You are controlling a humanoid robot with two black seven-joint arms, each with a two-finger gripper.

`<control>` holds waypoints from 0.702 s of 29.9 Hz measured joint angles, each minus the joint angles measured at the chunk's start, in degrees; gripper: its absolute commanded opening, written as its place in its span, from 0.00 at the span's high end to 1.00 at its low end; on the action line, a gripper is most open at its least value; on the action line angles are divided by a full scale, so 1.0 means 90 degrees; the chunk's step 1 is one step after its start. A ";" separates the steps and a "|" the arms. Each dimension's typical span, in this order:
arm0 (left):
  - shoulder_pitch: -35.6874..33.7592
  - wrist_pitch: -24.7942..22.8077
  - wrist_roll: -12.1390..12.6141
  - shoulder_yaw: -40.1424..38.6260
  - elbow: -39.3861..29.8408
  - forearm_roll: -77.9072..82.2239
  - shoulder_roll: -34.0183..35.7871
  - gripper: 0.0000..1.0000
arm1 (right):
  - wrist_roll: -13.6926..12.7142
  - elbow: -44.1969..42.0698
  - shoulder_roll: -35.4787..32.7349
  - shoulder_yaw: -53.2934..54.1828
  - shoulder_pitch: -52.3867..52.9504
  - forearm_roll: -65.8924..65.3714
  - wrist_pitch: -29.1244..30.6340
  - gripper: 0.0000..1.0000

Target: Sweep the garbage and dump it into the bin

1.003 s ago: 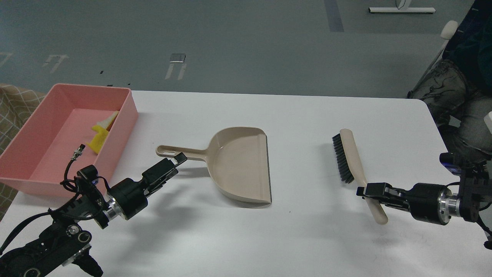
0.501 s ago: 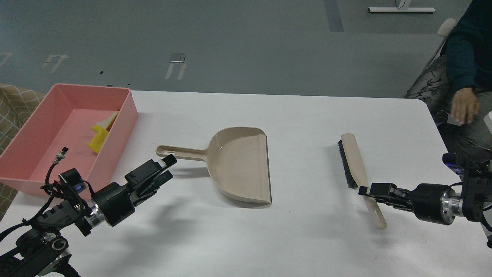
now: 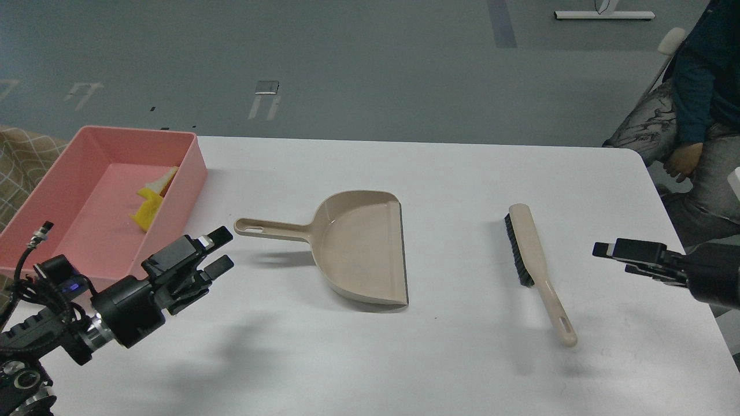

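The pink bin [image 3: 192, 173] stands at the table's left edge. Inside it lie the yellow sponge-like chunk [image 3: 145, 211] and the pale bread-like slice [image 3: 164, 180], against its right wall. My left gripper [image 3: 220, 249] is open and empty, hovering just right of the bin's front corner and left of the dustpan handle. My right gripper [image 3: 605, 251] is open and empty, above the table's right side, well clear of the brush.
A beige dustpan [image 3: 361, 248] lies mid-table, handle pointing left. A beige brush with black bristles [image 3: 535, 260] lies flat to its right, handle toward me. A seated person [image 3: 696, 110] is past the table's right far corner.
My right gripper let go of the brush, which now lies flat, and drew back right. My left gripper stayed open and drew back left and toward me.
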 measured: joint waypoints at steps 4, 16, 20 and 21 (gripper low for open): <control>0.0116 -0.0434 0.0000 -0.0900 -0.0075 -0.0455 0.0029 0.02 | 0.0176 -0.0075 -0.0117 0.0511 0.0062 -0.0020 0.0004 0.06; -0.2153 -0.0487 0.0709 -0.2310 0.0501 -0.2095 0.0352 0.02 | 0.0205 -0.2093 0.1225 0.2861 0.1114 -0.0012 0.0001 0.04; -0.3315 -0.0485 0.0996 -0.1993 0.1200 -0.2140 0.0237 0.02 | 0.0204 -0.2726 0.1906 0.3028 0.1671 0.0008 0.0000 0.04; -0.3744 -0.0486 0.1048 -0.1744 0.1462 -0.2141 0.0142 0.02 | 0.0206 -0.2824 0.2066 0.3092 0.1753 0.0008 -0.0001 0.04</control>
